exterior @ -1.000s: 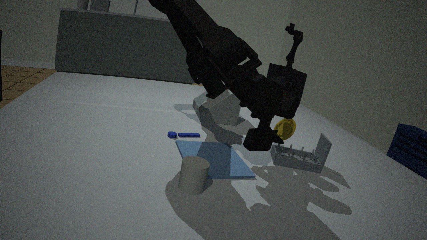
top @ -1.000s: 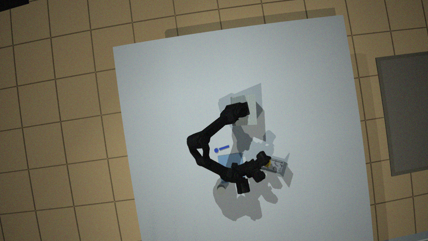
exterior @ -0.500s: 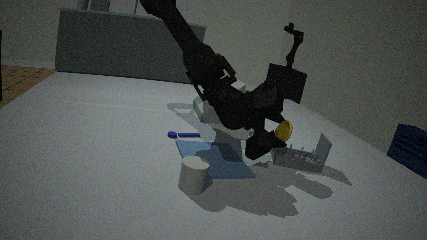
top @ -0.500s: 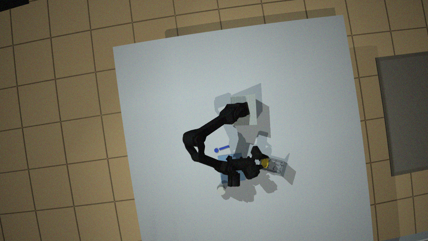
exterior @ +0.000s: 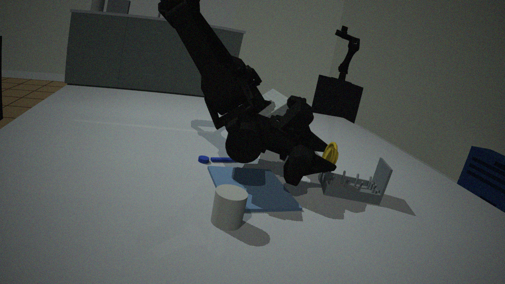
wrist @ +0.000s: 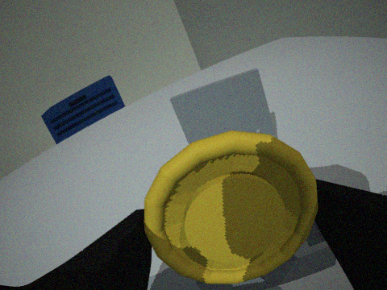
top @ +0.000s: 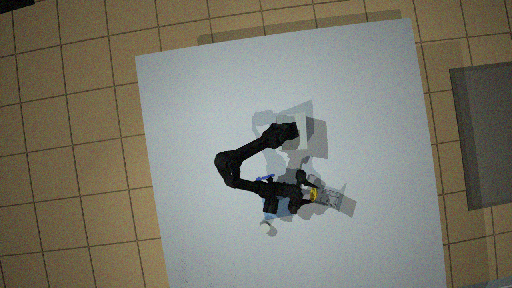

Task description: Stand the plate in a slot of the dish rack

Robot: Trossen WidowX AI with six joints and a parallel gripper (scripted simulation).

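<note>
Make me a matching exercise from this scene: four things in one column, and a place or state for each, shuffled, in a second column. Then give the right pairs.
Things:
1. yellow plate
2. dish rack
3. beige cylinder
4. blue spoon

Places or states:
A. lies flat on the table, beyond the blue mat's far edge
B. stands at the blue mat's near corner
C. held on edge in the gripper, above the table
D. sits on the table with no plate in its slots

Pairs: 1-C, 2-D, 3-B, 4-A
</note>
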